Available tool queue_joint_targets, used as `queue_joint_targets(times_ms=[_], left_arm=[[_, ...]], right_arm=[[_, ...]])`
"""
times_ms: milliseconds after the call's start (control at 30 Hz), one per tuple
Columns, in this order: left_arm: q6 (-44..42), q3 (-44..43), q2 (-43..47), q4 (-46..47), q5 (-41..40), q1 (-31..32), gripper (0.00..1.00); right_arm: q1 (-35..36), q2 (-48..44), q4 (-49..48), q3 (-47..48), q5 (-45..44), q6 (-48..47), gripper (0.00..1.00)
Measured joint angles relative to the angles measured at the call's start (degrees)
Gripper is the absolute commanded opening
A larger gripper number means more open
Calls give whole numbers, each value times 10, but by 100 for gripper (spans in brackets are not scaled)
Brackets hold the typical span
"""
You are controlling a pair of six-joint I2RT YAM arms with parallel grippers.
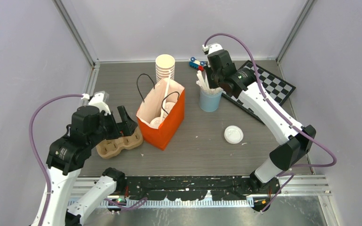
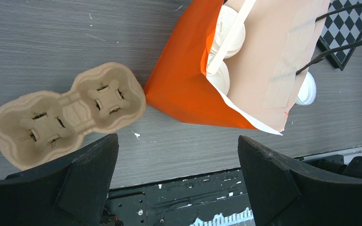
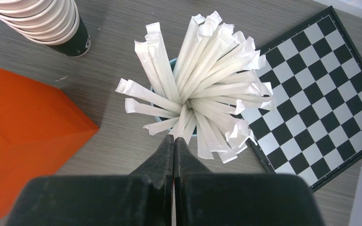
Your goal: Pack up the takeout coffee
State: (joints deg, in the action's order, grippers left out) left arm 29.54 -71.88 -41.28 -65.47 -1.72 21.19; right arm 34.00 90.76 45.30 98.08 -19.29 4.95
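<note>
Both takeout coffee cups (image 2: 222, 28) sit inside the orange bag (image 2: 184, 84), lids up, side by side, with one straw (image 2: 239, 22) lying across them; the bag stands mid-table, mouth open. The cardboard carrier (image 2: 66, 117) lies empty just beside the bag, so the cups are loose in there.

The right gripper (image 3: 174, 141) is over the blue cup (image 1: 210, 100) of wrapped straws (image 3: 202, 70) with its jaws pressed fully together, tips right at the near edge of the bundle. I cannot tell if a wrapper is actually caught between them. The left gripper (image 2: 176, 146) hangs spread wide over the table edge near carrier and bag, holding nothing.

Risks, as I judge them:
- the pinch may have missed, or caught only a wrapper end, so the straw slips out on the lift
- the straws are packed and fanned out; pulling one could drag its neighbours out or tip the blue cup, which looks light
- the bag is thin paper with floppy handles (image 1: 143, 84) over the mouth; a straw coming in low could snag a handle or shove the bag over
- loose cups could lean and leak if the bag gets bumped
- the left arm is close to the bag's corner, and a careless swing would nudge it

A loose lid (image 1: 233, 134) lies apart on the table, not in the way
</note>
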Motion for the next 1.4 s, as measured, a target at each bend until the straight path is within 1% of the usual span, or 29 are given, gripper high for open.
queue_joint_targets(times_ms=[167, 300, 533, 700, 867, 1033, 1133, 1200, 1400], left_arm=[[0, 0, 1, 0, 0, 0, 100], [0, 0, 1, 0, -2, 0, 100], [0, 0, 1, 0, -3, 0, 100], [-2, 0, 1, 0, -2, 0, 100], [-3, 0, 0, 0, -2, 0, 100], [-3, 0, 0, 0, -2, 0, 100], [-5, 0, 0, 0, -2, 0, 100], [-9, 0, 1, 0, -2, 0, 100], [-28, -11, -3, -11, -3, 0, 100]], right_arm=[[0, 0, 17, 9, -6, -1, 0], [0, 1, 53, 66, -15, -3, 0], [0, -12, 83, 147, -23, -7, 0], [0, -35, 101, 179, -27, -23, 0], [0, -54, 98, 247, -17, -28, 0], [0, -93, 65, 270, 47, -7, 0], [0, -102, 30, 279, 119, 17, 0], [0, -106, 5, 269, 165, 37, 0], [0, -82, -11, 255, 288, 111, 0]])
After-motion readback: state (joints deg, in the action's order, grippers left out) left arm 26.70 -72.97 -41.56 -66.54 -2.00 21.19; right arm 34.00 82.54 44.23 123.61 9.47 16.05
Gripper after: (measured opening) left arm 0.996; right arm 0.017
